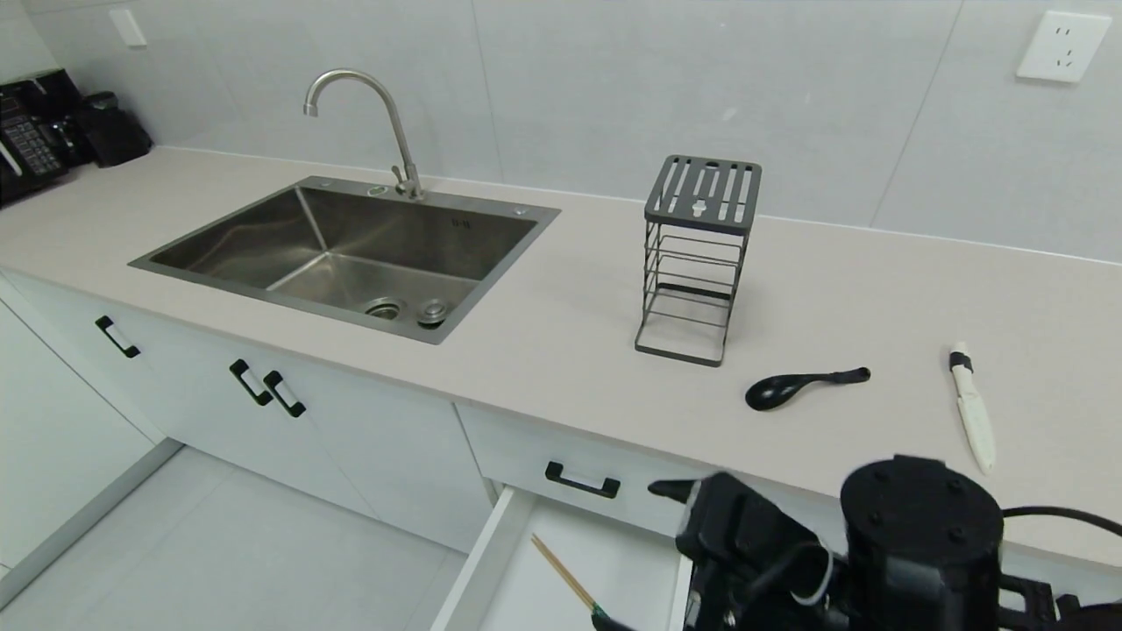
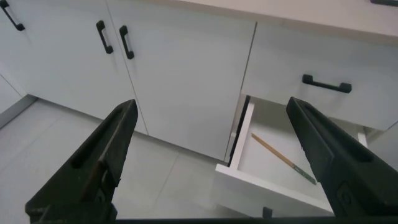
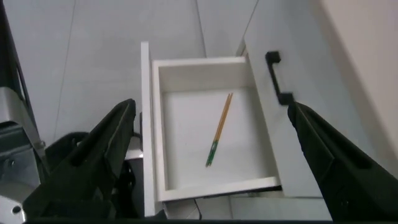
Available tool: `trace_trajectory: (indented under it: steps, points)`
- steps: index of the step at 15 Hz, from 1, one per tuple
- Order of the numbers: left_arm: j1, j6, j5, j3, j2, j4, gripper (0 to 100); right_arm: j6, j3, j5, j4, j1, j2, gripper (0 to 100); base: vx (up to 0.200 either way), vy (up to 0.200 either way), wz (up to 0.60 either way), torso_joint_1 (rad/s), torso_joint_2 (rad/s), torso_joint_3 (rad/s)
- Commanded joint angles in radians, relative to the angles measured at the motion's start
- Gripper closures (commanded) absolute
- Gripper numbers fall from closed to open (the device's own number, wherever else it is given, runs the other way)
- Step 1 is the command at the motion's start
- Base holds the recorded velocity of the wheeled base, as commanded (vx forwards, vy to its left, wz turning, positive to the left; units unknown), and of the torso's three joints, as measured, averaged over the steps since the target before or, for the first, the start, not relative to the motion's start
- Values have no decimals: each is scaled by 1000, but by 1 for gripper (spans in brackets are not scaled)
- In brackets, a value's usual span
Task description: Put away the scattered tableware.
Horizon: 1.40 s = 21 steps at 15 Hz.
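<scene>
A black spoon (image 1: 805,386) and a white knife (image 1: 973,410) lie on the counter (image 1: 570,333) to the right of a dark wire rack (image 1: 697,263). Below the counter edge a white drawer (image 1: 491,570) stands pulled out, with a pair of wooden chopsticks (image 1: 565,576) lying in it. My right gripper (image 3: 210,111) hangs open and empty above the drawer (image 3: 186,155), over the chopsticks (image 3: 219,127). My left gripper (image 2: 211,107) is open and empty too, low in front of the cabinets, facing the drawer (image 2: 249,162) and chopsticks (image 2: 283,158).
A steel sink (image 1: 351,254) with a tap (image 1: 386,123) takes up the counter's left half. Black appliances (image 1: 53,123) stand at the far left. A shut drawer with a black handle (image 1: 583,480) sits above the pulled-out one. Cabinet doors (image 2: 155,74) run to the left.
</scene>
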Motion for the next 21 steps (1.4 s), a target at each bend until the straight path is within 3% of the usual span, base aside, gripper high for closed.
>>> trace_trajectory:
  steps: [1, 2, 5, 8, 13, 21]
  points:
    - [0, 0, 1, 0, 0, -1, 0, -12, -167, 11, 95, -77, -5, 0, 0, 0, 0, 300, -569, -261]
    - [0, 0, 1, 0, 0, -1, 0, -89, -216, 20, 190, -144, -9, 0, 0, 0, 0, 286, -569, -271]
    - [0, 0, 1, 0, 0, -1, 0, -220, -257, 125, 259, -198, 29, 0, 0, 0, 0, 305, -585, -282]
    - [0, 0, 1, 0, 0, -1, 0, -221, -289, 160, 252, -198, 89, 0, 0, 0, 0, 178, -403, -173]
    - [0, 0, 1, 0, 0, -1, 0, -177, -233, 164, 261, -213, 103, 0, 0, 0, 0, 0, 0, 0]
    - [0, 0, 1, 0, 0, -1, 0, -149, -139, 166, 155, -408, 101, 0, 0, 0, 0, 0, 0, 0]
